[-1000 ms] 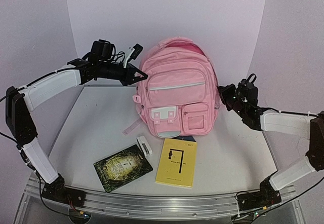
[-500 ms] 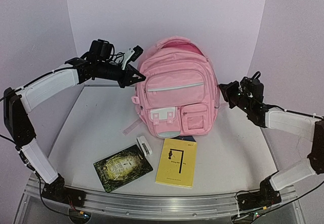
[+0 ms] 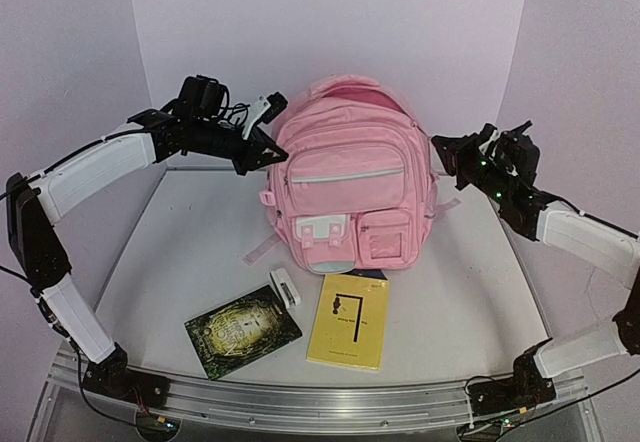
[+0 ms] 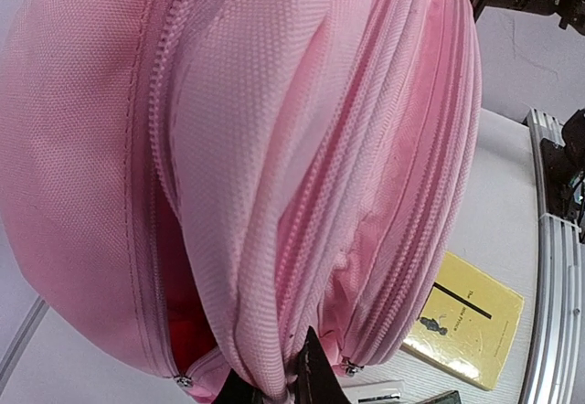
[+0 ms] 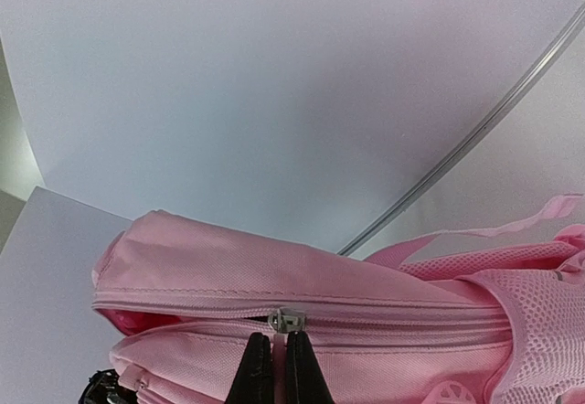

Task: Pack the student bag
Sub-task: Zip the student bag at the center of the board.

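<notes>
**Right arm climbs to the zip at the bag's top**

The large pink fabric student bag [image 3: 345, 182] stands at the back of the pale table [image 3: 180, 242], midway between the two arms. It has kept its place over the last second. What moved is the right gripper [image 3: 446, 154]: from low beside the bag's right flank it has risen to the upper right shoulder. In the right wrist view its fingers are drawn almost together, with the grey metal zip slider [image 5: 284, 319] at their tips. I judge them pinched on that slider, though the contact itself is too small to confirm.

The left gripper [image 3: 272, 152] has barely shifted at the bag's upper left edge. In the left wrist view its dark tips meet on a fold of pink cloth, so it looks clamped there and steadying the bag.

Together this reads as the closing step, one arm anchoring while the other works the main zip. A darker pink gap still shows at the crown.

The bag is upright, its long axis vertical, with the crown up and the base on the table. The two front pockets and the white buckled flap [image 3: 322, 230] face the arm bases.

Unpacked on the table in front of it lie a small white block [image 3: 285, 288], a flat yellow paperback book [image 3: 348, 320] and a dark green-and-gold patterned book [image 3: 243, 330].
</notes>
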Robot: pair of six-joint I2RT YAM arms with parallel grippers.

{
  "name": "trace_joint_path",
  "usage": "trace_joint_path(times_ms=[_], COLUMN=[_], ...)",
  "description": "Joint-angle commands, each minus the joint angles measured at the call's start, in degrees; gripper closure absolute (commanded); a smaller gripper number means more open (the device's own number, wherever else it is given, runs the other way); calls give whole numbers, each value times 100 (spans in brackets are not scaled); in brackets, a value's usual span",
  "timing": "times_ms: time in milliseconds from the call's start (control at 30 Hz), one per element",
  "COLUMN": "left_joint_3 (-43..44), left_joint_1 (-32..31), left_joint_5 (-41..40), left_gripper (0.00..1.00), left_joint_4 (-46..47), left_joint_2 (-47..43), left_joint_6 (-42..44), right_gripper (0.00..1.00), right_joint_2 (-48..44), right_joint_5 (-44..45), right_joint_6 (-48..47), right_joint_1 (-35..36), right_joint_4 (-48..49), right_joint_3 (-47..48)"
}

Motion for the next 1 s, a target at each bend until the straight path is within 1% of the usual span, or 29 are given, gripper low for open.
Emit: trace_joint_path(times_ms=[0,267,367,567,700,967], left_joint_3=[337,692,768,899,999,1168], left_joint_1=[6,8,9,-4,-2,-1], left_joint_5=[-210,243,326,394,431,674], left_gripper=[100,100,100,100,100,100], left_joint_4=[-118,140,197,140,70,271], left_joint_2=[-121,85,115,197,269,414], left_joint_6=[-32,-434,-489,-553,-591,-801], right_gripper=[100,100,100,100,100,100], right_joint_2=[-24,317,526,932,1288,1747], right_joint_5=[-221,-92,67,495,611,992], right_joint_6=[-409,-1604,-2022,-2738,-3102,-3587], right_joint_1=[-17,134,287,808,1204,1809], right_joint_4=[282,-1225,-1762,-2472,-2726,-2858], right_joint_3=[842,2165,2697,3651,4145,4713])
